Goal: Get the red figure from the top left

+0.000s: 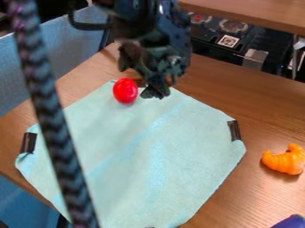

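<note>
A smooth, rounded red figure (125, 91) is at the top corner of the light green cloth (149, 147). The black gripper (140, 76) hangs from the top edge of the view, just above and to the right of the red figure. Its fingers stand apart, one above the figure and the other beside its right side, with a small gap to it. The gripper is open, and whether either finger touches the figure I cannot tell.
An orange curled figure (285, 159) lies on the wooden table (262, 116) at right. Part of a purple object (290, 221) shows at bottom right. A braided cable (52, 120) crosses the left foreground. Black tape (235, 130) holds the cloth's right corner.
</note>
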